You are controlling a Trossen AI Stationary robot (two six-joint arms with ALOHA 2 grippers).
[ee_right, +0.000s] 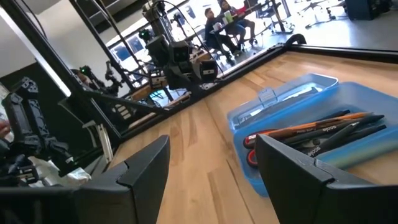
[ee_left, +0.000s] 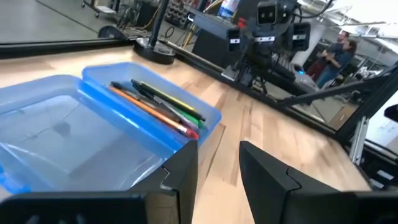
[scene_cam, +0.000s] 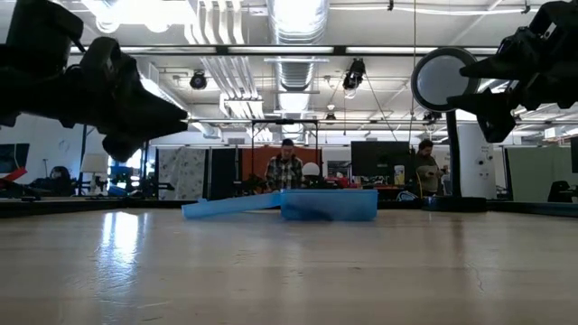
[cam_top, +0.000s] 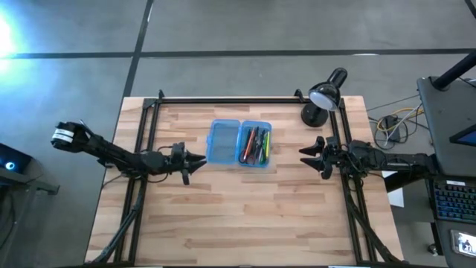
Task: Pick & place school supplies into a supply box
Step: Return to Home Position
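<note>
The translucent blue supply box [cam_top: 239, 143] lies open on the table's far middle, its two halves side by side. The right half holds the school supplies [cam_top: 255, 145]: pens and pencils in orange, green, pink and black, with red-handled scissors [ee_right: 251, 148]. The left half [ee_left: 62, 140] is empty. My left gripper [cam_top: 199, 161] is open and empty just left of the box, above the table. My right gripper [cam_top: 303, 156] is open and empty, right of the box, above the table. The box also shows in the low view [scene_cam: 298, 204].
A black desk lamp [cam_top: 326, 93] stands at the table's far right corner. A black frame [cam_top: 245, 100] runs along the table's far, left and right sides. People sit and stand in the room beyond the table. Bare wood lies near the table's front edge.
</note>
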